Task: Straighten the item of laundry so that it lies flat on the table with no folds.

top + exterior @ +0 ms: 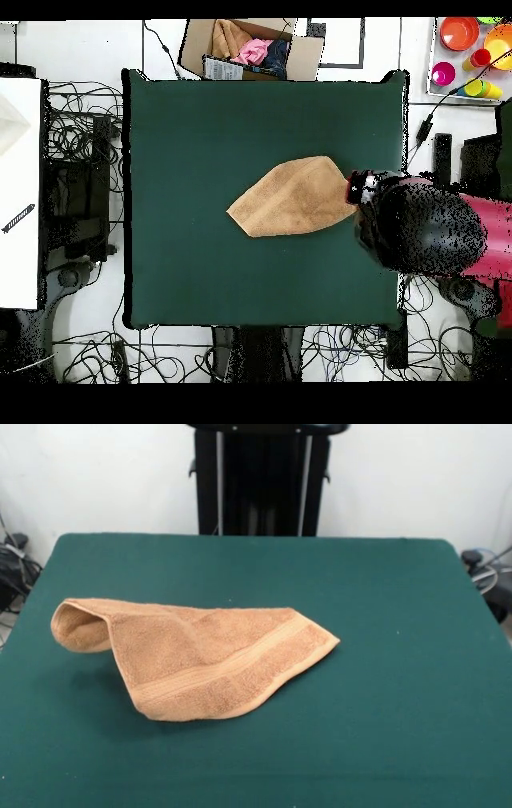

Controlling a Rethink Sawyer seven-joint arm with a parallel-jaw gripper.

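Observation:
The orange-tan towel lies left of the middle of the dark green table, folded over itself into a pointed shape. A woven band runs along its near edge. Its left end is curled and stands off the surface, with a shadow under it. No gripper shows in the front view. In the overhead view the towel lies near the table's middle. The red and black arm covers the right edge. The gripper end is at the towel's right corner, but it does not hold the towel.
The black pedestal stands behind the far edge. A cardboard box of clothes sits past the table's top edge in the overhead view. Coloured cups and bowls stand at the top right. Cables lie around the table.

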